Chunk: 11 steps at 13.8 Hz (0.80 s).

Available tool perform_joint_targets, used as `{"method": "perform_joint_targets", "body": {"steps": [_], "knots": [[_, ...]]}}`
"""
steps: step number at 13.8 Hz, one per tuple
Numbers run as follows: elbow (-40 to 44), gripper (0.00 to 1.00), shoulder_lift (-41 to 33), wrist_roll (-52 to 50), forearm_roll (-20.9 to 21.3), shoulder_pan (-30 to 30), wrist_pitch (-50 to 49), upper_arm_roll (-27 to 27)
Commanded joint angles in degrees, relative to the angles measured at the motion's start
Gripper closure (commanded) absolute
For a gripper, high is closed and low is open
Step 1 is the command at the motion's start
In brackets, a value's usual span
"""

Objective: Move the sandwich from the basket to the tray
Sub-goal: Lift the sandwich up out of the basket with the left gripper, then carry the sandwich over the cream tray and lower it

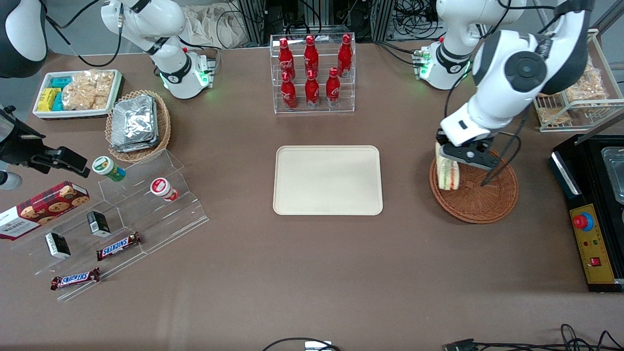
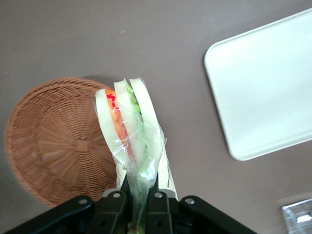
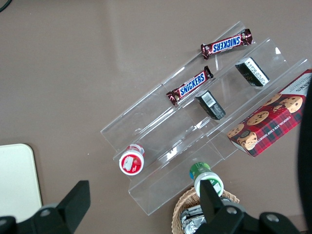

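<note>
The sandwich (image 1: 447, 173) (image 2: 130, 131), a wrapped white-bread wedge with orange-red and green filling, hangs lifted over the rim of the round brown wicker basket (image 1: 480, 197) (image 2: 53, 146) on the side toward the tray. My left gripper (image 1: 460, 155) (image 2: 139, 195) is shut on the sandwich's clear wrapper at its top. Nothing else lies in the basket. The cream-beige tray (image 1: 327, 180) (image 2: 265, 87) lies flat and bare at the table's middle, apart from the basket, toward the parked arm's end.
A clear rack of red bottles (image 1: 312, 73) stands farther from the front camera than the tray. A black control box (image 1: 590, 219) sits toward the working arm's end, with a wire shelf of snacks (image 1: 580, 97) above it. Snack racks, a foil-pack basket (image 1: 138, 126) and boxes lie toward the parked arm's end.
</note>
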Motion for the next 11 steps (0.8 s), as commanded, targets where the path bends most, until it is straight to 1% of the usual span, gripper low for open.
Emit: {"method": "perform_joint_targets", "body": {"steps": [1,5,8,9,11], "knots": [[2.33,1.0,3.16,-6.89,-0.62,-5.44,2.32,0.44],[3.11,0.99,7.63,-14.53,-0.36,-12.38,7.5,0.35],[8.29,0.99,14.13,-20.87,0.52,-17.83,8.57,0.35],[9.78,0.99,15.98,-21.93,0.7,-19.07,8.57,0.35],[10.41,0.99,17.4,-22.29,0.79,-20.83,9.7,0.35]]}}
